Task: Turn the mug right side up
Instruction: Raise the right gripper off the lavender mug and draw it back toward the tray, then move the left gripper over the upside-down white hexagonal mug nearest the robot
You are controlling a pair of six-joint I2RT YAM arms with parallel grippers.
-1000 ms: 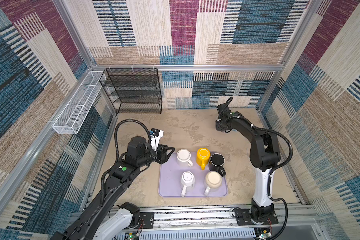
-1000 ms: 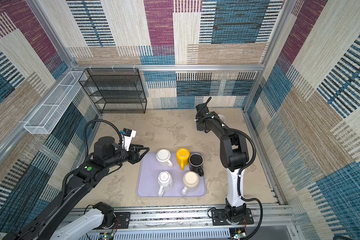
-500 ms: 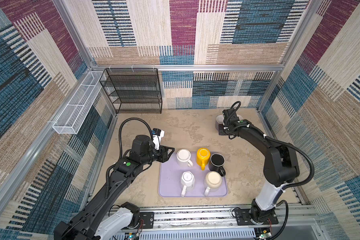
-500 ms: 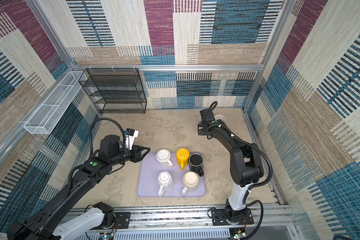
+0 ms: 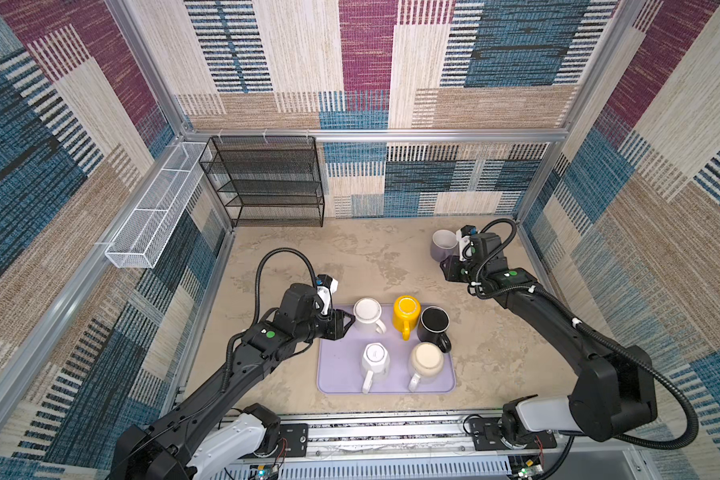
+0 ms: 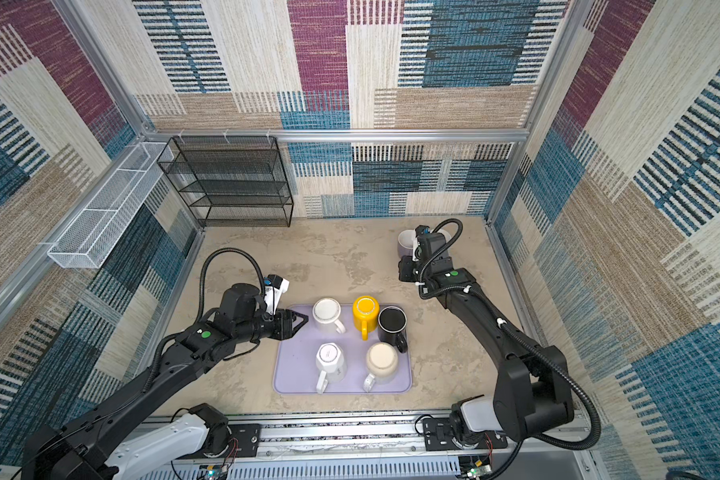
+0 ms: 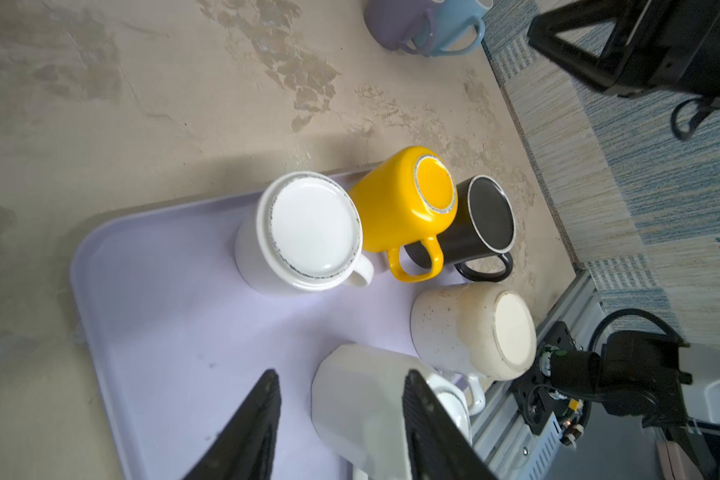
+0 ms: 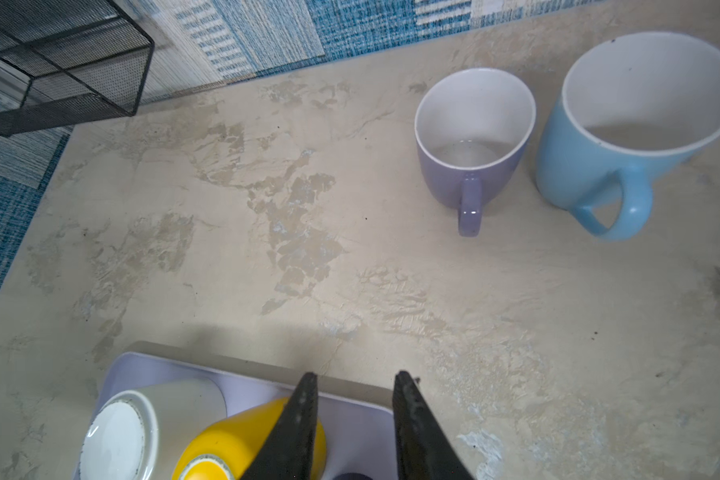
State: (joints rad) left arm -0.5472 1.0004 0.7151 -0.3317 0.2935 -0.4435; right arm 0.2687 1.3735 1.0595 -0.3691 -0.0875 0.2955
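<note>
— Which mug to flip, and where?
— Probably the white mug (image 5: 367,314): base up at the far-left corner of the purple tray (image 5: 337,376), axis vertical, handle turned to the near right.
— Nearer arm?
— Clearly the left gripper (image 5: 347,325), jaws parted and empty, just left of it. Well off at the far right, the right gripper (image 8: 354,379), slightly parted, also empty.

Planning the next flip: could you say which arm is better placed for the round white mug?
Likely left: the left gripper sits open beside the round white mug; the right gripper is far off, near the purple mug.
</note>
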